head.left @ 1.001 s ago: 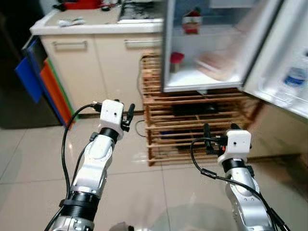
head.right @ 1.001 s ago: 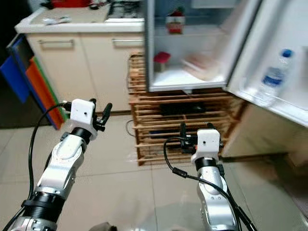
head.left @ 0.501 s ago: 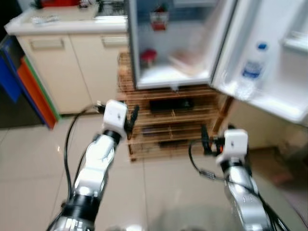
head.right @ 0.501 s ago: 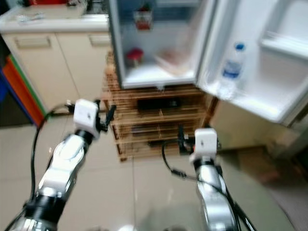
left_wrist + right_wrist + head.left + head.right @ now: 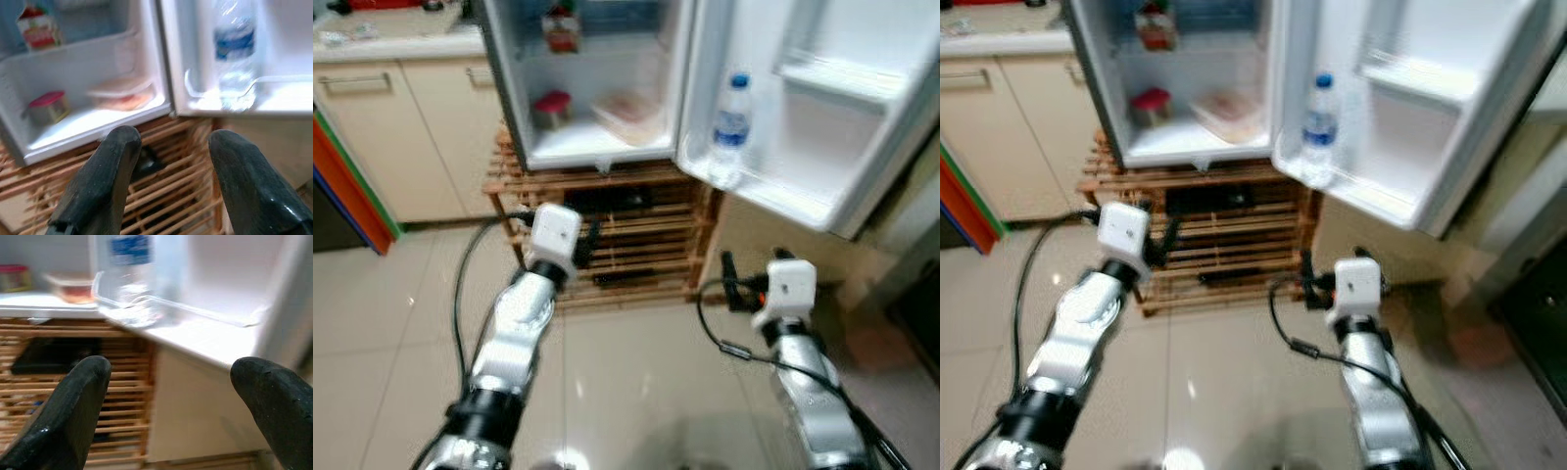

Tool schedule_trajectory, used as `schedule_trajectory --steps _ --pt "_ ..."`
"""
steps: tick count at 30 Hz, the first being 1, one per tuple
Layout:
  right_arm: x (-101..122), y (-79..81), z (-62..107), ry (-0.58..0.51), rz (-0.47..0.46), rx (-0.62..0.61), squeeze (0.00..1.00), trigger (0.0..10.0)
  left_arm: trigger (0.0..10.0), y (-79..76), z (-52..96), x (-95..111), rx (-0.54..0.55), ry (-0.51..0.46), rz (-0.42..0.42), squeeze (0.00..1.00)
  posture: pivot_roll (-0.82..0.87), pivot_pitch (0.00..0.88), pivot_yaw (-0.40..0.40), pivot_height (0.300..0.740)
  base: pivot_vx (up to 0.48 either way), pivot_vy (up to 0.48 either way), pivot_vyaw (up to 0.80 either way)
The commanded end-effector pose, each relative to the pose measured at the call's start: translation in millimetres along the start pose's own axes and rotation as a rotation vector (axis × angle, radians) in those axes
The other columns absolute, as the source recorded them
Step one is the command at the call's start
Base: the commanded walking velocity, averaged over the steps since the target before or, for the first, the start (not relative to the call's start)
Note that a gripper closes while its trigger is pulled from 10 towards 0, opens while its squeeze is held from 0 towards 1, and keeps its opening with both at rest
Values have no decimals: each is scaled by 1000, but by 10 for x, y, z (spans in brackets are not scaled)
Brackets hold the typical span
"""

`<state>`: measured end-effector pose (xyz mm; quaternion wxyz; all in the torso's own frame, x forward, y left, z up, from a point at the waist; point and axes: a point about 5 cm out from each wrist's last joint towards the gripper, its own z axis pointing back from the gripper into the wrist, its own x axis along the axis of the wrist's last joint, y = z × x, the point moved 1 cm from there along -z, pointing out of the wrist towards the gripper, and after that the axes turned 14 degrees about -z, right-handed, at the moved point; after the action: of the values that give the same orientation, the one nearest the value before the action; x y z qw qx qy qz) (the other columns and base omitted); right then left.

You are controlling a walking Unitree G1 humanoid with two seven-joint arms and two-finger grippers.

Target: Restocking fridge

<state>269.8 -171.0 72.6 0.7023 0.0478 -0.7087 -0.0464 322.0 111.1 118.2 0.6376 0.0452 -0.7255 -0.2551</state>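
Left wrist view: both grippers' fingers (image 5: 105,186) spread, empty (fridge (image 5: 578,147) open).

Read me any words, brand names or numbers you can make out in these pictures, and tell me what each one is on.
No text can be read.
Water bottle in the open fridge door: blue label, print too blurred.
Red and white carton on the upper fridge shelf: markings blurred, unreadable.
Red-lidded container and clear food box on the lower shelf: no lettering can be made out.
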Motion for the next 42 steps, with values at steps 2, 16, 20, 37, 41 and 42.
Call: schedule_trajectory --steps 2,16,20,37,41,42 --pt "5 87 -20 -5 0 30 0 10000 10000 68 15 -69 19 34 6 0 -100 0 20 725 156 -180 0" --pt "69 41 -62 -23 -4 8 0 10000 10000 79 -9 -100 25 55 31 0 -112 0 25 725 0 161 0" --pt "62 42 -60 -19 -6 5 0 10000 10000 104 -25 -106 44 63 29 0 -113 0 25 725 0 480 0" --pt "34 117 -54 -10 -12 24 0 10000 10000 99 -62 -104 54 66 76 0 -117 0 33 725 0 367 0" --pt "31 141 -60 -11 -16 28 0 10000 10000 82 -71 -64 57 50 84 0 -116 0 33 725 480 0 0" --pt "31 141 -60 -11 -16 28 0 10000 10000 82 -71 -64 57 50 84 0 -116 0 33 725 480 0 0"
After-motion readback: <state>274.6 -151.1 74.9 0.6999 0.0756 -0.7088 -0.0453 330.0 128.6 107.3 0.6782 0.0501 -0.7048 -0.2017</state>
